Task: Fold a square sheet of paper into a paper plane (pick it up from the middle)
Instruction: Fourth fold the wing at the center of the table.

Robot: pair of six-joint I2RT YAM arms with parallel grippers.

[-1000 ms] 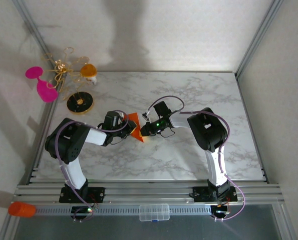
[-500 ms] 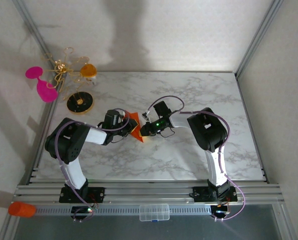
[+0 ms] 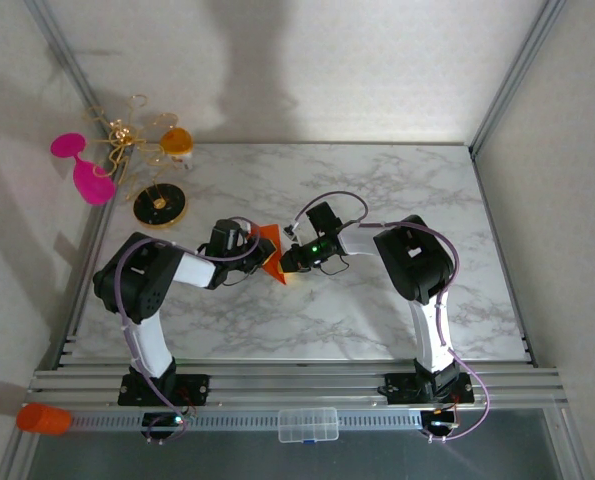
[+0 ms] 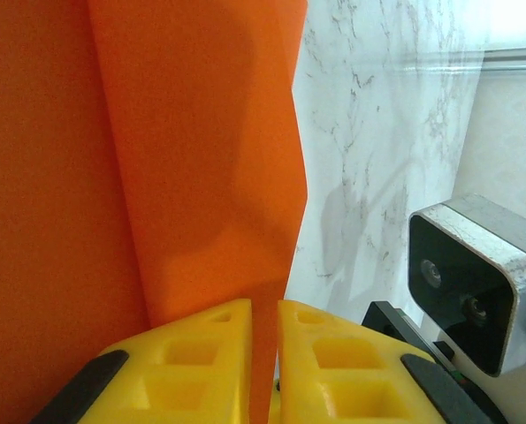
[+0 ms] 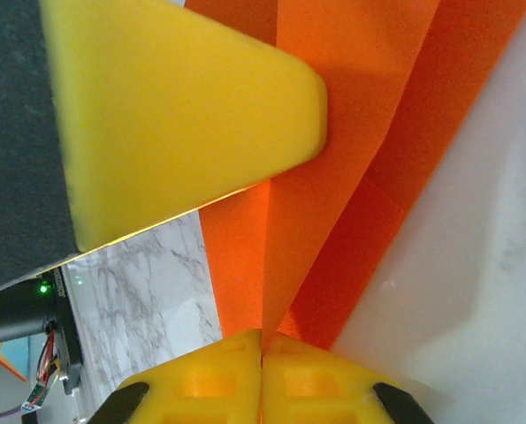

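From above, the left claw [image 3: 257,250] and right claw [image 3: 284,262] meet over the middle of the marble bench [image 3: 397,190]. Only the right is clenched on the folded orange paper [image 3: 270,241], a small angular shape between them.

In the left wrist view, yellow fingers [image 4: 201,353] stand slightly apart over the paper, with creased orange panels rising above.

In the right wrist view, yellow fingers [image 5: 209,384] grip a fold of the paper tightly.

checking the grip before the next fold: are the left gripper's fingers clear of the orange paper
No, the left gripper is resting its slightly open yellow fingers against the orange paper.
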